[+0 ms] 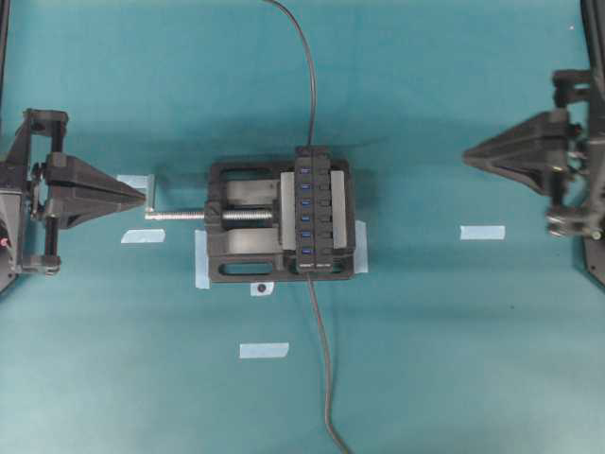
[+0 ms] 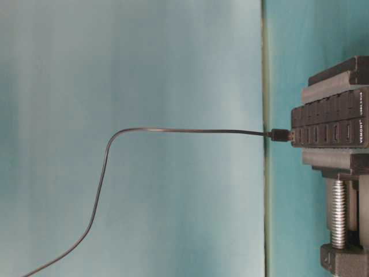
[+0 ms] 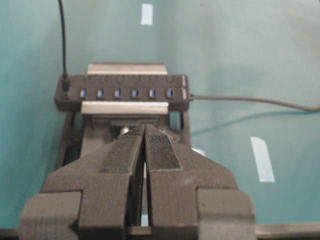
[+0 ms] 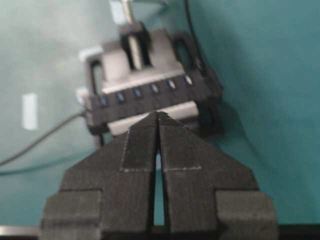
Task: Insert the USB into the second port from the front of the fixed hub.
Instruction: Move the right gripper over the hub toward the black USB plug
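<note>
The fixed hub (image 1: 315, 208) (image 3: 125, 93) (image 4: 150, 92), a long black strip, is clamped in the middle of the table with its row of blue ports facing up. The second port (image 1: 305, 235) (image 3: 152, 93) (image 4: 120, 96) from the front shows blue and empty. The USB (image 2: 281, 135) (image 3: 65, 85) sits at the far end of the port row, and its thin cable (image 1: 310, 85) leads up and away. My left gripper (image 1: 142, 197) (image 3: 144, 127) is shut and empty, left of the vise. My right gripper (image 1: 466, 154) (image 4: 158, 114) is shut and empty, far to the right.
A black vise (image 1: 236, 255) holds the hub, and its silver screw (image 1: 180, 216) points at my left gripper. The hub's own lead (image 1: 326, 378) runs off the front end to the table's near edge. Pale tape strips (image 1: 482, 232) (image 1: 264, 350) lie on the teal mat.
</note>
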Controlling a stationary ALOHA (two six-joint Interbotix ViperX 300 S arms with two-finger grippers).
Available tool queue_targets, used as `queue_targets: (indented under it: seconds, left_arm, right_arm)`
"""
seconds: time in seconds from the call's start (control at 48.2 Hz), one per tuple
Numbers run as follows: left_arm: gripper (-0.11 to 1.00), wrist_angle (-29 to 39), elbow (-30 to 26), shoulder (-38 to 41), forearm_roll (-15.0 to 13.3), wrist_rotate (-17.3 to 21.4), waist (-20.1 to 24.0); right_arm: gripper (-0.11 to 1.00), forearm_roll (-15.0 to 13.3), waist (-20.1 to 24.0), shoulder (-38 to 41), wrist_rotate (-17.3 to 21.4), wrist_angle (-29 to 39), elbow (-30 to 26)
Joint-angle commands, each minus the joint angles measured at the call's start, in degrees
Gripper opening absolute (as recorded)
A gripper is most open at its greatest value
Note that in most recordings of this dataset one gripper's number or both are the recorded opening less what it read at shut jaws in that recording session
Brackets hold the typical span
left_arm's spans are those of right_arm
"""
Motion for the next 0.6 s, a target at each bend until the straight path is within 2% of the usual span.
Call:
queue_targets:
  seconds: [0.0, 0.27, 0.581]
  left_arm:
    - [0.0, 0.1, -1.8, 0.3, 0.1, -0.1, 0.2]
    - [0.0, 0.7, -2.2, 1.3, 0.2, -0.1, 0.2]
    - [0.0, 0.7, -2.3, 3.0, 0.1, -0.1, 0.1]
  right_arm:
    - [-0.01, -0.6, -1.0, 3.2, 0.4, 0.4, -2.7]
    - [-0.01, -3.3, -3.2, 10.5, -0.4, 1.0, -6.2]
    - [-0.01, -3.7, -3.6, 18.3, -3.8, 0.7, -9.2]
